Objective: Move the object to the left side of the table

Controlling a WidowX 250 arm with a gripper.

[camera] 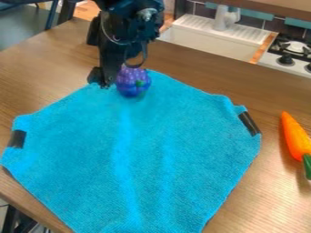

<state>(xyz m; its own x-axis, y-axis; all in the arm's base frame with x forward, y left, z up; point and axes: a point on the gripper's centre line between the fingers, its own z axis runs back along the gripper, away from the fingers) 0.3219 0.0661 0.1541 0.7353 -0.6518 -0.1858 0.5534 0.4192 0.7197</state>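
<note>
Pictured at the far corner of the blue cloth (pixel 91 141): purple toy grapes (pixel 129 82), green stem (pixel 139 83) toward the camera, with the black gripper (pixel 103 81) hanging higher up, on the camera's left. Presumably at the stage of securing the toy grapes, the likeliest object for the job, ahead of a carry to the left side of the wooden bench (pixel 54 59). Cannot tell released jaws from clenched ones, or from jaws grasping the toy grapes; whether there is any contact is hard to judge from this angle. To do the step well, centre over the round body, lower to either side of the middle and close evenly, so as not to squeeze off-centre and set the toy grapes rolling toward the bench's far edge. Check for a pinched fold of cloth before lifting; raise clear, travel level toward the bench's left edge and release low. Hard to make out: the gap between gripper and toy grapes, partly masked by dark gripper parts and, at the top, by a black loop (pixel 144 58). Cut off: the arm (pixel 130 7) above, the cloth's near corner below, and, at right, the green top of an orange toy carrot (pixel 294 136).
</note>
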